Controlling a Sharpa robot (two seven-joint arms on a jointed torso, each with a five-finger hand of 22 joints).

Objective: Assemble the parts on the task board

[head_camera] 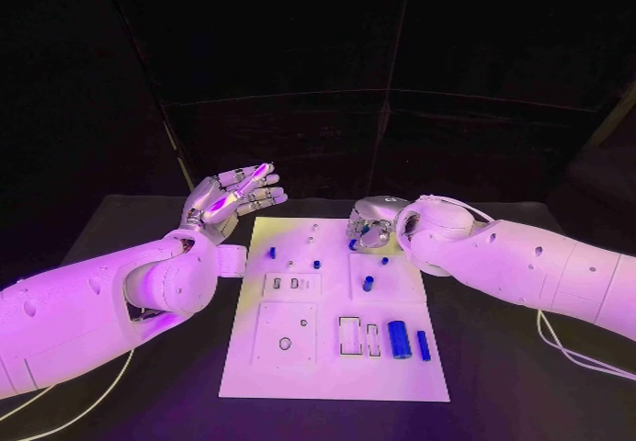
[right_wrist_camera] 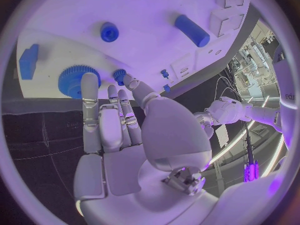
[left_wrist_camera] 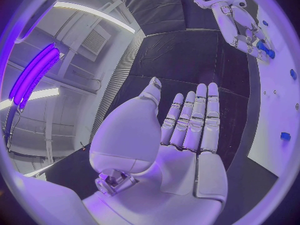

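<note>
Above the white task board (head_camera: 332,367), two silver robot hands hover.
Left hand (head_camera: 236,200) is spread flat, holding nothing; right hand (head_camera: 368,230) reaches over small blue toothed gears (right_wrist_camera: 119,75) at its fingertips; its grip is unclear.

two bulky white arms with smooth rounded shells, dotted with small dark screw holes. each ends in a silver metallic segmented left hand (head_camera: 233,202) and right hand (head_camera: 369,230). thin pale cables (head_camera: 573,349) trail from beneath both forearms; exposed metal fittings sit at the wrists.
</note>
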